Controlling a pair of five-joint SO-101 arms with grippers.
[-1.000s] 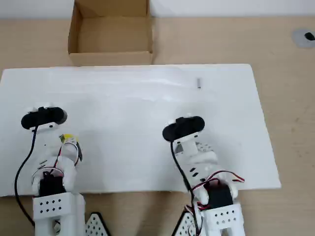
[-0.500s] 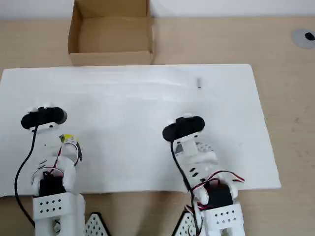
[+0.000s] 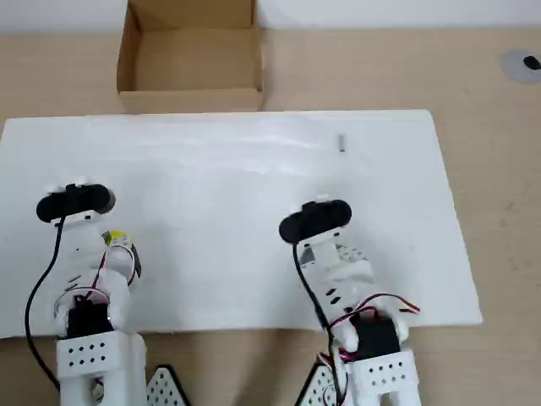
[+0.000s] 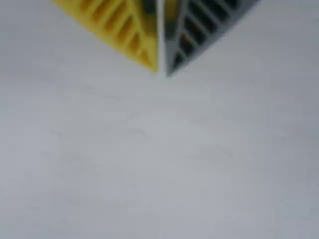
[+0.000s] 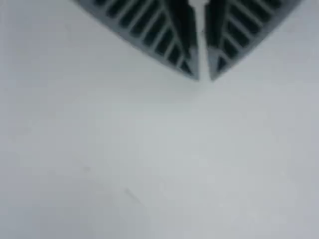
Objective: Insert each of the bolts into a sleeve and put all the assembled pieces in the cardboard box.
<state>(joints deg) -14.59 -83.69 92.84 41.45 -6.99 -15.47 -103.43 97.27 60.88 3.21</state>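
Note:
The open cardboard box stands at the back left, beyond the white sheet; I cannot make out anything inside it. A small grey piece, either a bolt or a sleeve, lies on the sheet at the back right. Both arms are folded back near the front edge. My left gripper, with one yellow finger and one grey, is shut with nothing in it, just above the sheet. My right gripper is also shut and holds nothing, its grey fingers close over bare sheet.
The wooden table shows around the sheet. A round grey fitting sits at the far right. The left arm's base and the right arm's base stand at the front edge.

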